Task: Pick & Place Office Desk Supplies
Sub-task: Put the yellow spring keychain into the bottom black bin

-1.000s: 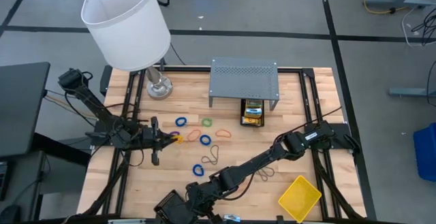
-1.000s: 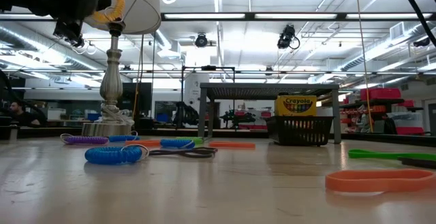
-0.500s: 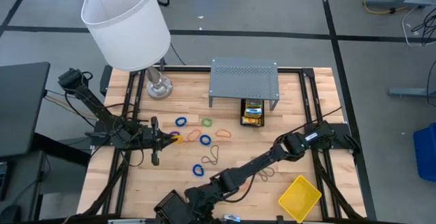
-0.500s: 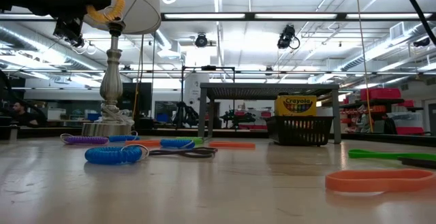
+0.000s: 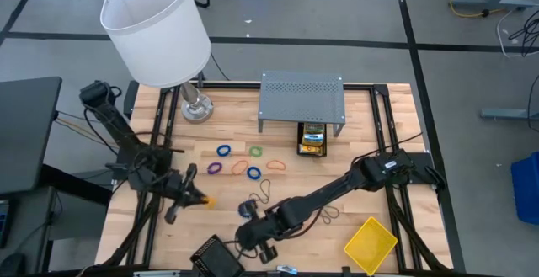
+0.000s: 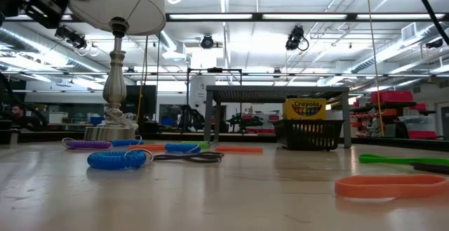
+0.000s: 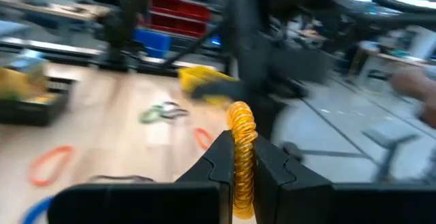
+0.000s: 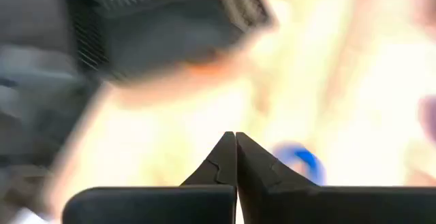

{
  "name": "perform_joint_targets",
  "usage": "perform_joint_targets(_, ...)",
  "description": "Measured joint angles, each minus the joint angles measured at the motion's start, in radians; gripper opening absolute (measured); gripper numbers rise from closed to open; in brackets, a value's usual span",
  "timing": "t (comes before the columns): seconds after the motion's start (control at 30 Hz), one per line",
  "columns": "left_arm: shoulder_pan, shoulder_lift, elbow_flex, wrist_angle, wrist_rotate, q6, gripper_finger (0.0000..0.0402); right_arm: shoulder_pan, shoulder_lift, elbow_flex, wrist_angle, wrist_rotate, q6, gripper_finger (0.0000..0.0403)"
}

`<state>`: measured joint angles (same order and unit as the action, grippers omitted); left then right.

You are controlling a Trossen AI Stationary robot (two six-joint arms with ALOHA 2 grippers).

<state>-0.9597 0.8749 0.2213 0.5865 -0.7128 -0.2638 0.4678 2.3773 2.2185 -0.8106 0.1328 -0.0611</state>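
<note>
Yellow coil band (image 7: pixel 241 157): you've got it pinched between the left gripper (image 5: pixel 195 198) fingers, lifted off the table (image 5: pixel 396 146), well out from the lamp (image 5: pixel 157 26) base toward the front edge.
Handling: looks light, soft and springy; it'll likely flop and could slip, so keep your hold across the coil's middle.
Right gripper (image 5: pixel 263 247): fingers pressed together on nothing, farther from the lamp, near the black tray (image 5: pixel 215 257).
Other bands (image 5: pixel 237 167): you've got them scattered between the lamp and the crayon box (image 5: pixel 312 140).
Hard to read: both wrist views smear, and the black tray is cut off.
</note>
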Motion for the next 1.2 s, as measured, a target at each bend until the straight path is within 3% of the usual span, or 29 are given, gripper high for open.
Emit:
perform_joint_targets(0.13,-0.075,0.021,0.064,-0.143,-0.008,-0.074,0.0024,-0.009,-0.049,0.001,-0.173,0.148,0.013,0.0000)
perform_joint_targets(0.27,-0.102,0.124,0.210,-0.399,0.025,-0.206,0.0024,-0.024,-0.053,0.000,-0.290,0.178,0.057,0.0000)
perform_joint_targets(0.43,-0.099,0.342,0.398,-0.575,0.122,-0.274,0.0024,-0.027,-0.054,0.000,-0.351,0.190,0.074,0.0000)
perform_joint_targets(0.67,-0.038,0.590,0.557,-0.621,0.351,-0.305,0.0024,-0.034,-0.054,0.000,-0.375,0.191,0.075,0.0000)
perform_joint_targets(0.93,0.063,0.716,0.598,-0.656,0.505,-0.355,0.0024,-0.033,-0.054,0.000,-0.400,0.197,0.072,0.0000)
perform_joint_targets(1.2,0.170,0.749,0.598,-0.829,0.497,-0.404,0.0024,-0.028,-0.054,0.000,-0.434,0.264,0.064,0.0000)
